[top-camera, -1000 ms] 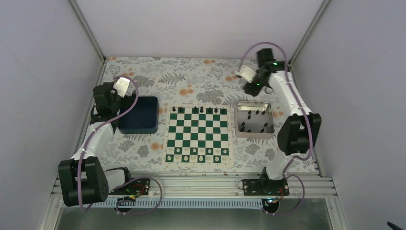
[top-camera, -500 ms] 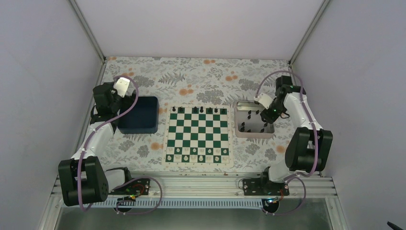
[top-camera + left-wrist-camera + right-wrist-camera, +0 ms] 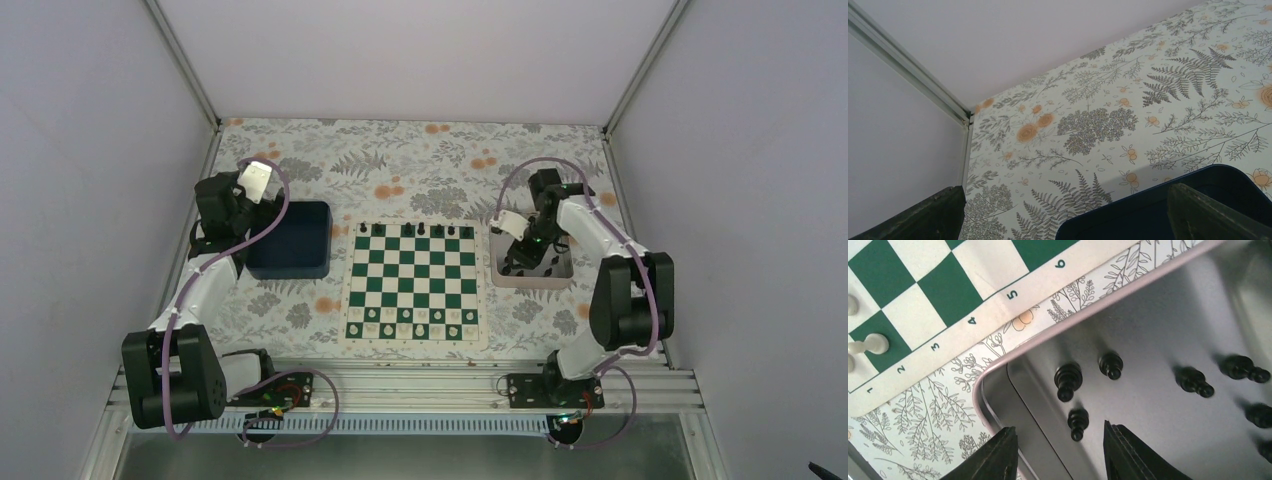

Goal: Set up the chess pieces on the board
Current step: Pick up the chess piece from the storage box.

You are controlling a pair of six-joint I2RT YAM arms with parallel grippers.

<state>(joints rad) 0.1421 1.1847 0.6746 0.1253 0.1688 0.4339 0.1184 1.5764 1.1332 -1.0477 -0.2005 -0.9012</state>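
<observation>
The green and white board [image 3: 412, 283] lies mid-table, with several black pieces [image 3: 420, 230] on its far row and cream pieces on its near rows. More black pieces stand in the silver tray [image 3: 560, 272] right of the board. My right gripper [image 3: 520, 252] hangs open over the tray's near-left corner. In the right wrist view its fingers [image 3: 998, 455] straddle a black pawn [image 3: 1077, 423] without touching it. Other black pieces [image 3: 1068, 380] stand beyond, and the board's edge [image 3: 968, 285] shows at top left. My left gripper [image 3: 225, 215] is open and empty by the dark blue bin.
The dark blue bin [image 3: 290, 240] stands left of the board; its rim [image 3: 1148, 205] shows at the bottom right of the left wrist view. The tray's raised rim [image 3: 998, 367] runs close to my right gripper's left finger. Enclosure walls close the back and sides.
My right arm has swung from the far right corner towards me and down over the tray, ending above its near-left corner. The left arm has not moved.
</observation>
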